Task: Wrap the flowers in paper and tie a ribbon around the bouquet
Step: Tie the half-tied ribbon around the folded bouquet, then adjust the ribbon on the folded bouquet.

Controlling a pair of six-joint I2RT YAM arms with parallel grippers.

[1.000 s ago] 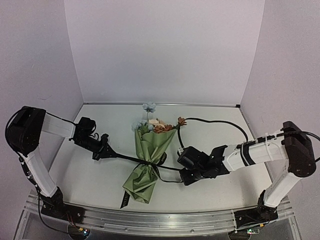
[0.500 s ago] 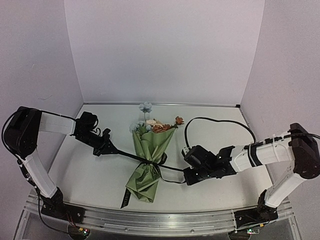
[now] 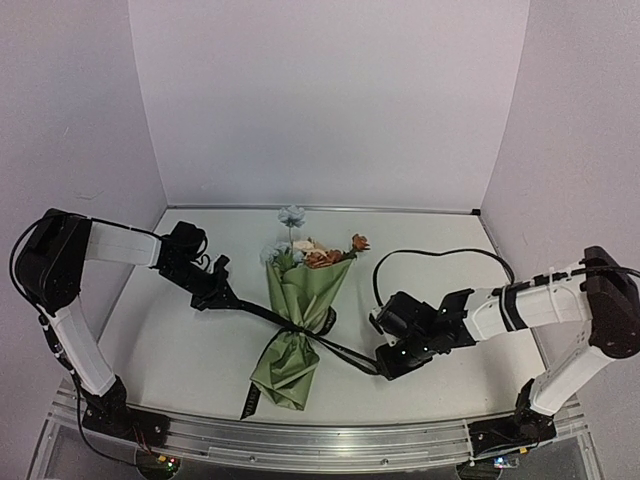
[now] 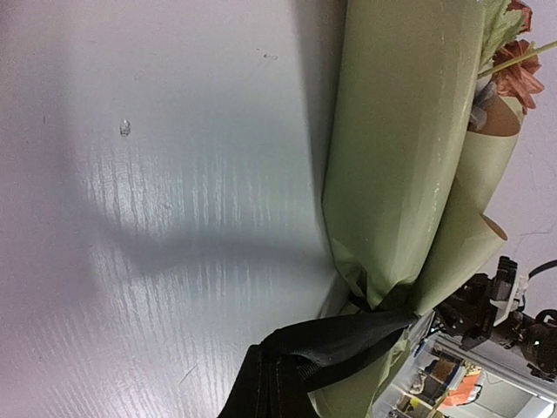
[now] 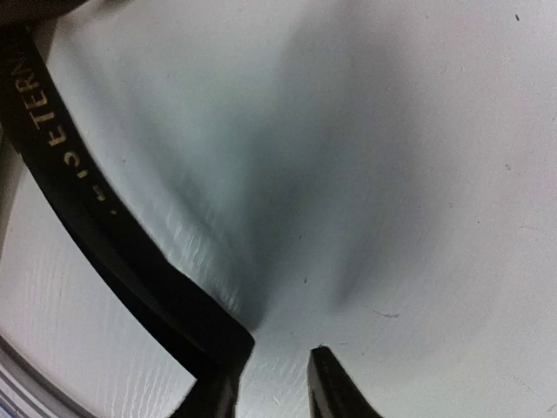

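Your left fingers (image 3: 214, 296) are clamped tight on the ribbon (image 3: 255, 312), which runs taut from them to the pinched waist of the bouquet (image 3: 300, 300). The bouquet lies near the middle of the tabletop (image 3: 170, 350), its flowers (image 3: 312, 252) pointing toward the back wall (image 3: 320, 100) and the paper (image 4: 392, 148) cone's tail toward the near edge. Past the waist the ribbon slants on to your right fingers (image 5: 329, 387). These stand a little apart with bare tabletop showing in the gap, and the lettered ribbon lies against just one fingertip, not pinched between the two.
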